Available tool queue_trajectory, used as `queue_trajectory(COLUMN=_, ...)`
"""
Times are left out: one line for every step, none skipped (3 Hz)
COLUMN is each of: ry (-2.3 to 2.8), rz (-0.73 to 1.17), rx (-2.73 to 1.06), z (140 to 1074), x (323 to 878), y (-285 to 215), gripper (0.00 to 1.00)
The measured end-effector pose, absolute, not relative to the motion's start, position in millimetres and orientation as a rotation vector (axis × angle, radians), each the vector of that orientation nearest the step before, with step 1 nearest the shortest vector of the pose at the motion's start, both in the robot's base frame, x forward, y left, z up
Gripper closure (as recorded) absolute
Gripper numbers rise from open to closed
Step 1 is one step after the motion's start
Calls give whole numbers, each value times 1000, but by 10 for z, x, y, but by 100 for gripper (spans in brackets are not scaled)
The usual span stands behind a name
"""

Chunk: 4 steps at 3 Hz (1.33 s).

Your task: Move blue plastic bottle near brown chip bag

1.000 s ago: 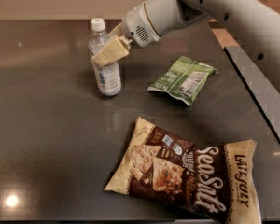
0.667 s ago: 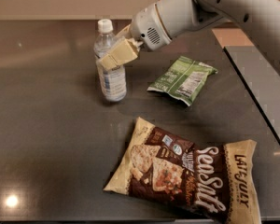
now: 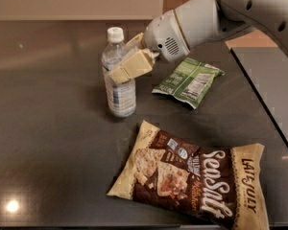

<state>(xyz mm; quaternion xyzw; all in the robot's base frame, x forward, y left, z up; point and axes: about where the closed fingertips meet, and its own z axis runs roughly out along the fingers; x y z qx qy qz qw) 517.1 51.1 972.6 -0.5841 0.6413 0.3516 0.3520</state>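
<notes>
The blue plastic bottle [image 3: 119, 85] stands upright on the dark counter, with a white cap and a pale label. My gripper [image 3: 126, 61] comes in from the upper right and is shut on the bottle's upper body, one cream finger [image 3: 132, 67] across its front. The brown chip bag [image 3: 192, 178] lies flat at the front right, with white "Sea Salt" lettering. Its top left corner is a short way below and to the right of the bottle's base.
A small green snack bag [image 3: 188, 82] lies right of the bottle, under my white arm [image 3: 192, 25]. The dark counter [image 3: 48, 143] has an edge running down the right side, with a grey surface beyond it.
My gripper has carried the bottle to the right and toward the front, closer to the brown chip bag. The two bags have not moved.
</notes>
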Motion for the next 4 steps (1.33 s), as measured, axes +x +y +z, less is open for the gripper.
queue_trajectory(ry=1651, rz=935, rx=-1541, z=9651, x=4985, y=514, gripper=100)
queue_trajectory(ry=1653, rz=956, rx=-1562, z=9561, x=4878, y=541, gripper=100)
queue_trajectory(ry=1652, rz=963, rx=-1575, z=9492, x=4819, y=567, gripper=100)
queue_trajectory(ry=1660, rz=956, rx=-1587, z=9434, x=4793, y=566, gripper=84)
